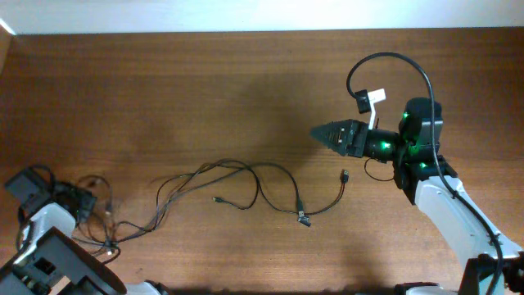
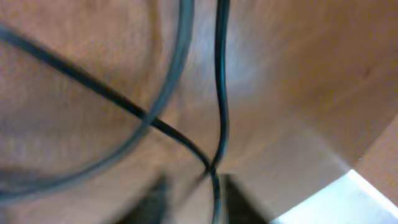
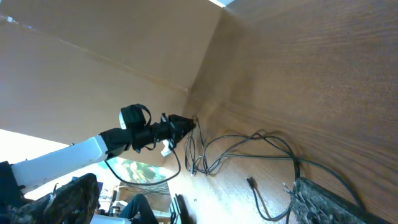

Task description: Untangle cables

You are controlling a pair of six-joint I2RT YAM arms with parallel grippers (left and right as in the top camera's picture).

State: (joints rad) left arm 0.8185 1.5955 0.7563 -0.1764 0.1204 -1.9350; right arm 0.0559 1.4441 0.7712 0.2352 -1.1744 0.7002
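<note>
The overhead camera looks straight down on the wooden table (image 1: 164, 90) from far enough off to take in the whole run of the cables (image 1: 237, 176), the left arm (image 1: 45, 223) and the right arm (image 1: 446, 201). The left wrist camera sits almost against the tabletop, so near that the strands blur. The right wrist camera, rolled sideways, looks low across the table toward the left arm, sharing those cables with the overhead view

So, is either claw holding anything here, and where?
The left claw holds nothing, opening by the thin black cables at their bunched end; the right claw holds nothing.
</note>
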